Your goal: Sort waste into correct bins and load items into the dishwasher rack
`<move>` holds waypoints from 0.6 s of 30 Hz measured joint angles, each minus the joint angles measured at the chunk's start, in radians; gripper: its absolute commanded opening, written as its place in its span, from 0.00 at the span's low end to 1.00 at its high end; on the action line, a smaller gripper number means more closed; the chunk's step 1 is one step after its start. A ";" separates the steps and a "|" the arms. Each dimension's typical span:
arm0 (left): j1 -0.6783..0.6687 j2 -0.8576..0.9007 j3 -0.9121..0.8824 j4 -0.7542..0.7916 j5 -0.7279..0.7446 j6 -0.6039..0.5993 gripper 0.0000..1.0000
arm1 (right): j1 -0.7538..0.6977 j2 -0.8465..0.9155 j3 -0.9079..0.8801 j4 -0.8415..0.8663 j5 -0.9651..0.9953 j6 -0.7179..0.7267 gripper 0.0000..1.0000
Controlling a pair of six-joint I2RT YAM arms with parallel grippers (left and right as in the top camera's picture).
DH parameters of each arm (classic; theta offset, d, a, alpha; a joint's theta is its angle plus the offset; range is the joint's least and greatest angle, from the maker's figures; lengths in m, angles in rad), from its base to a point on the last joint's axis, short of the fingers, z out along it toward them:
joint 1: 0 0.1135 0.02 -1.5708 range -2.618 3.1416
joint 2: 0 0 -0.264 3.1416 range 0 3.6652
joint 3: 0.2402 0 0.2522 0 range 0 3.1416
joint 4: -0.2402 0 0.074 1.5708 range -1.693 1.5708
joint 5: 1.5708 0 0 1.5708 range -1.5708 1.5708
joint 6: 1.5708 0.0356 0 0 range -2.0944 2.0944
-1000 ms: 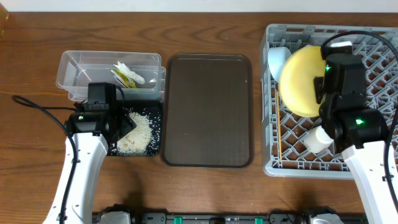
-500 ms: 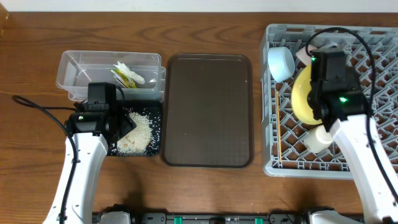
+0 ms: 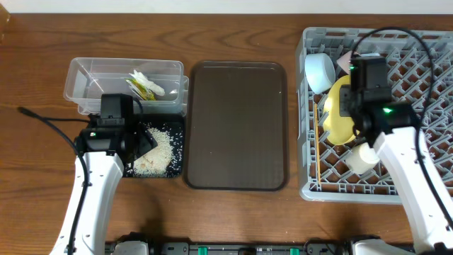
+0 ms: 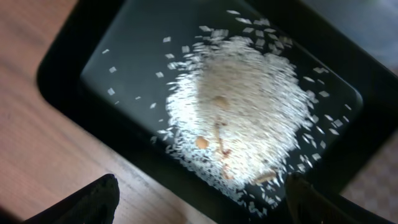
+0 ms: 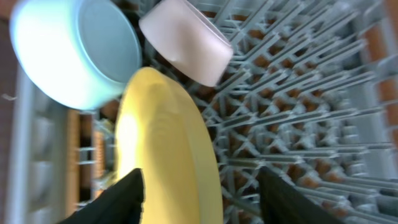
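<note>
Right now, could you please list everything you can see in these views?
dishwasher rack: one, grey, table's right side
yellow plate: one, yellow, on edge in the rack
light blue bowl: one, light blue, rack's far left corner
pink bowl: one, pale pink, beside the blue bowl
cup: one, pale, in the rack by the plate
chopsticks: one pair, wood, rack's left side
brown tray: one, dark brown, centre
clear tub: one, clear, far left
wrapper: one, green-and-orange, in the tub
black tray: one, black, beside the tub
rice: one pile, white, in the black tray
left hand: black, open over the rice
right hand: black, open around the plate
</note>
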 measured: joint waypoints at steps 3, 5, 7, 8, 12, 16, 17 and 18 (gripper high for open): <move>-0.026 0.000 0.030 0.014 0.044 0.080 0.88 | -0.058 -0.051 0.000 -0.023 -0.147 0.044 0.79; -0.037 -0.003 0.045 0.010 0.087 0.129 0.88 | -0.095 -0.079 0.000 -0.058 -0.228 0.063 0.88; -0.042 -0.005 0.050 -0.017 0.126 0.161 0.84 | -0.122 -0.097 0.000 -0.111 -0.285 0.079 0.96; -0.043 -0.007 0.051 -0.046 0.148 0.175 0.82 | -0.135 -0.105 0.000 -0.148 -0.313 0.082 0.97; -0.043 -0.035 0.051 -0.136 0.194 0.211 0.82 | -0.163 -0.115 -0.002 -0.281 -0.380 0.093 0.99; -0.043 -0.145 0.041 -0.148 0.210 0.249 0.82 | -0.162 -0.164 -0.038 -0.295 -0.412 0.095 0.99; -0.043 -0.197 0.031 -0.149 0.214 0.261 0.82 | -0.162 -0.196 -0.061 -0.285 -0.420 0.095 0.99; -0.043 -0.246 0.018 -0.146 0.217 0.267 0.82 | -0.162 -0.232 -0.086 -0.270 -0.426 0.096 0.99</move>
